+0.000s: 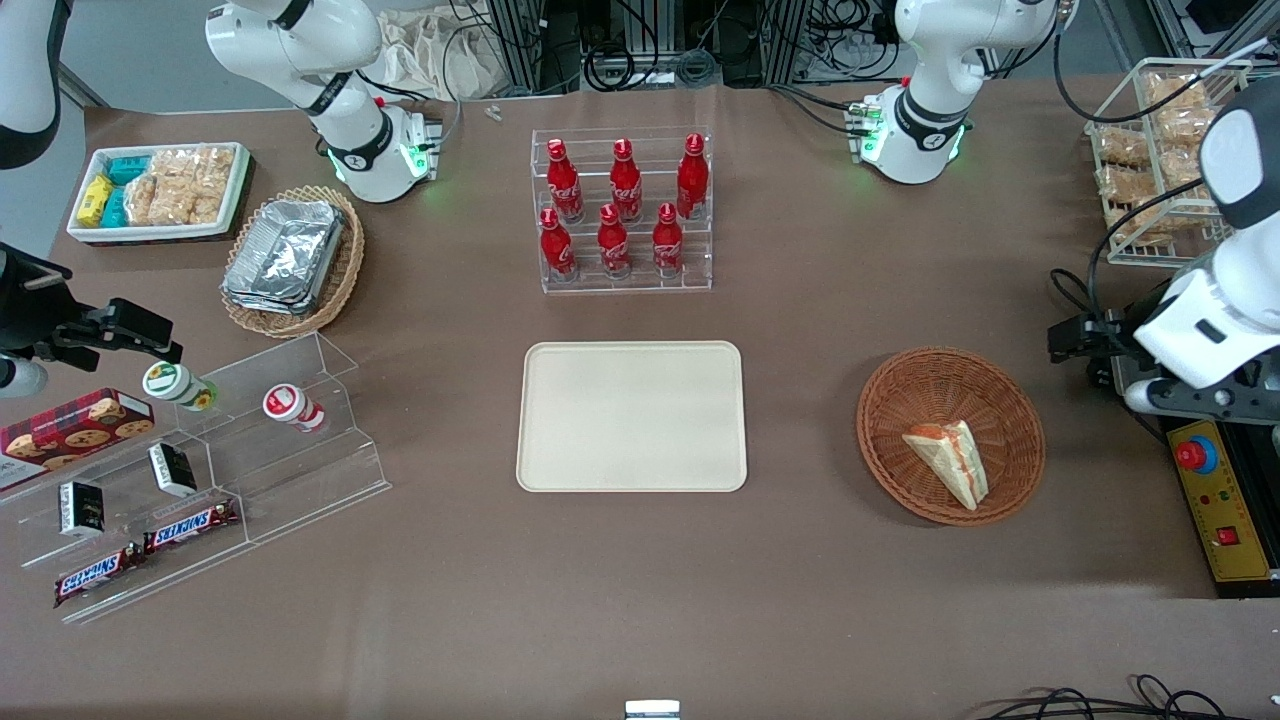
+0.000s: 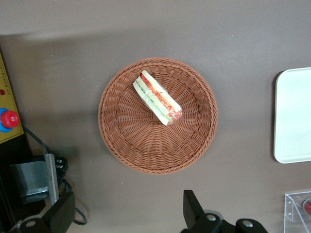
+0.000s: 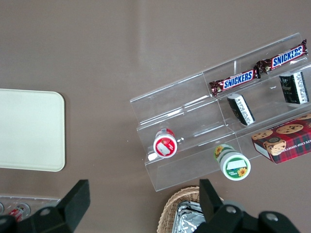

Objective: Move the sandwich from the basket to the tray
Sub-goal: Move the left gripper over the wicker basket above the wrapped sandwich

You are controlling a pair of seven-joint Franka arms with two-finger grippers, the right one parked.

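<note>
Front view, first: your sandwich (image 1: 948,460) lies in the basket (image 1: 905,400), well apart from the tray (image 1: 631,415). Left wrist view: gripper (image 2: 129,218), fingers spread, hovers above; take this soft, light, slippery-wrapped wedge gently across its broad faces.

The working arm (image 1: 1225,290) is a rounded, glossy white shell with a grey joint cap and black cables looping beside it. Its white base (image 1: 915,130) carries a black ring, a small logo and green lights. The black two-finger gripper (image 2: 126,213) has wide-spread angular fingers (image 2: 192,206) with round screws.
</note>
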